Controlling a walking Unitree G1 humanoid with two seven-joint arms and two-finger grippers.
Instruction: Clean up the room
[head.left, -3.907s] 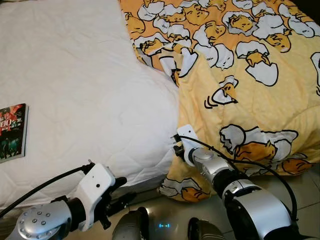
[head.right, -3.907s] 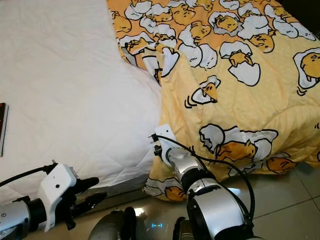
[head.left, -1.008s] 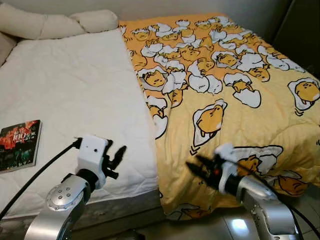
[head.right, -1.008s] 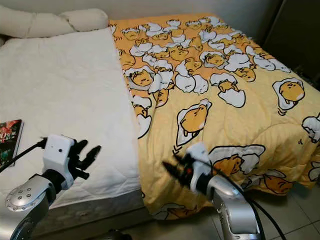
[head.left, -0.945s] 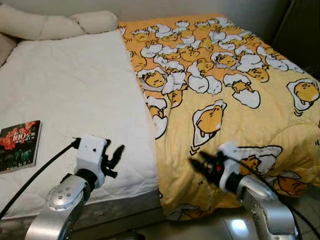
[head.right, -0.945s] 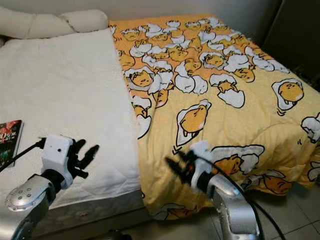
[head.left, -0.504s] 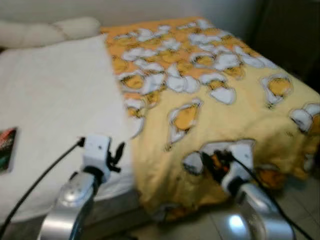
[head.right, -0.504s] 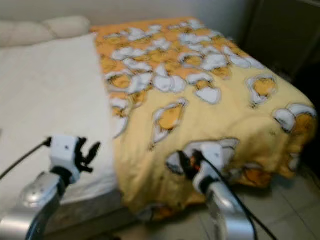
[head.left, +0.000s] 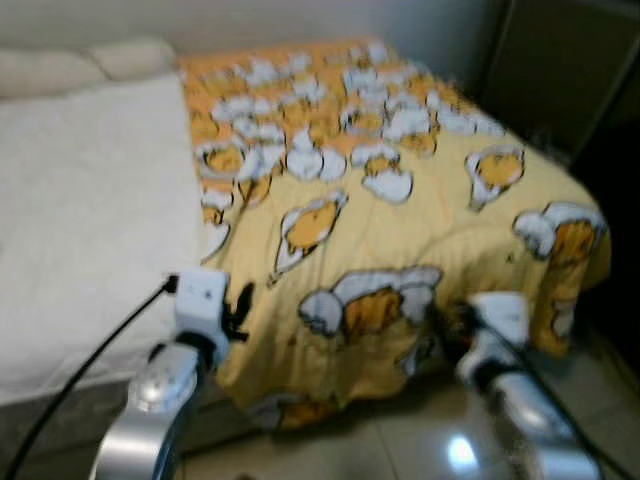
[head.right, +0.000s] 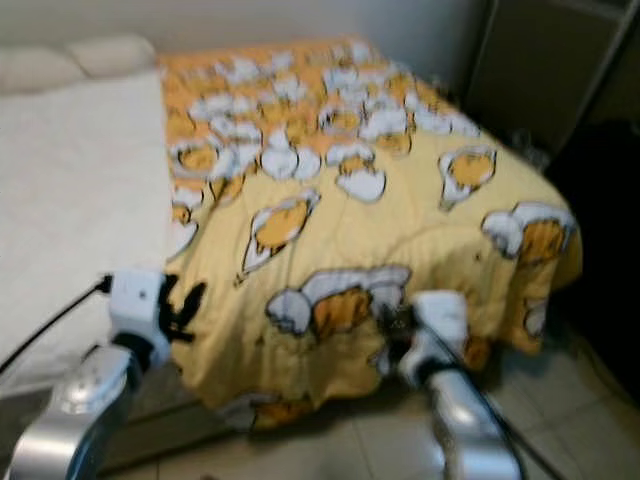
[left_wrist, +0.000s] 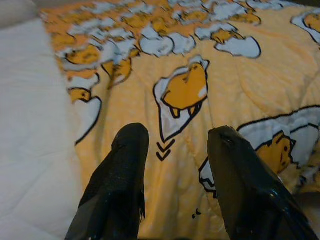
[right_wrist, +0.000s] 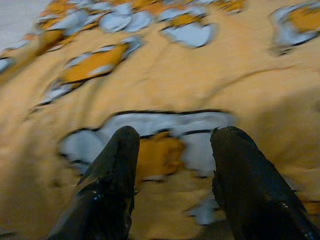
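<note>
yellow blanket (head.right: 400, 220) over bed's right half | white mattress (head.right: 70, 190) left | picture blurred

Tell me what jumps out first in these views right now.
The yellow cartoon-print blanket dominates, covering the right half of the bed and hanging over its foot edge toward the tiled floor. Left of it lies the bare white mattress. Both grippers, left and right, point at the blanket, jaws open and holding nothing.

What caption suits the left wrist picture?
Open left gripper hovering over a yellow quilted blanket with egg cartoons beside the white mattress.
</note>
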